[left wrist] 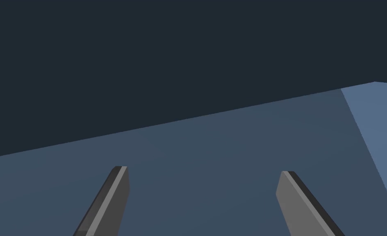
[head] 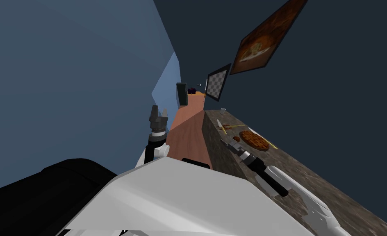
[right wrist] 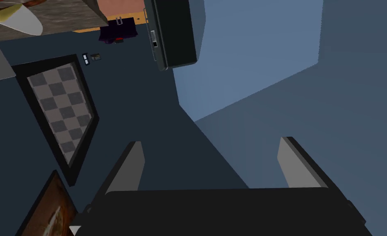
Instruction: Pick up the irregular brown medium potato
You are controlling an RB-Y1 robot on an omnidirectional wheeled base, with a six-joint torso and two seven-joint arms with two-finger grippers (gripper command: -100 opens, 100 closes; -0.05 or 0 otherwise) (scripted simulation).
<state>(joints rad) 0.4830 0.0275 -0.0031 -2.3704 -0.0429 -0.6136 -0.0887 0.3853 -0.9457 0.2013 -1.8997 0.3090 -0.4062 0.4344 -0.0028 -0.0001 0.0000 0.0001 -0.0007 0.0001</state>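
While potato (head: pixel 236 139) sits near counter (head: pixel 303 168) edge, right claw (head: pixel 224 143) spread just beside

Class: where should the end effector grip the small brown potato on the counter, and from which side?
Probably across its middle, from above: the potato is a small rounded lump lying on the counter, with the brown disc close beside it.

Mottled counter (head: pixel 220 159): pie (head: pixel 254 140), potato (head: pixel 236 139), knife (head: pixel 220 124)

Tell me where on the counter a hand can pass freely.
Bare counter stretches from the round brown disc back toward me. It is crowded around the potato: knife, disc and yellow sticks lie close, and the open right tool hangs at its near side.
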